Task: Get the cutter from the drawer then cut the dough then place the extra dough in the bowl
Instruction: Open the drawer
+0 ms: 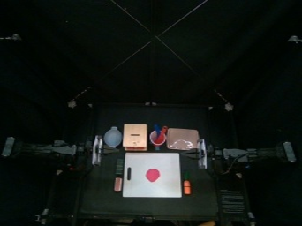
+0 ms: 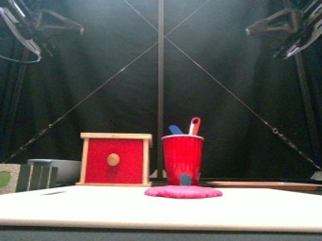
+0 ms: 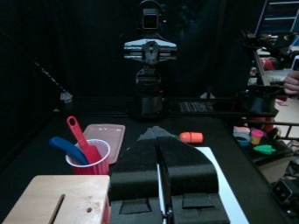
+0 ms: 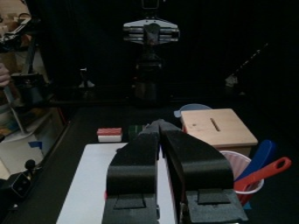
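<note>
A black surface [image 1: 101, 196] inside a booth of black curtains [image 1: 151, 53], with one arm at each side.
The white cutting board [image 1: 133, 161] lies at the middle front, and the red dough [image 1: 154, 175] sits on it as a flat round disc, uncut. Behind the board stand in a row the blue-grey bowl [image 1: 112, 137], the wooden box [image 1: 134, 135] (its red drawer front [image 2: 115, 159] is closed), the red cup [image 1: 157, 138] and the pink tray [image 1: 184, 138]. The left gripper [image 3: 153, 131] and the right gripper [image 4: 160, 126] are both clenched on nothing, apart from the dough.

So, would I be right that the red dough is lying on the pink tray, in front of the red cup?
Not quite: the top view shows the red dough lying on the white cutting board, in front of the red cup.
</note>
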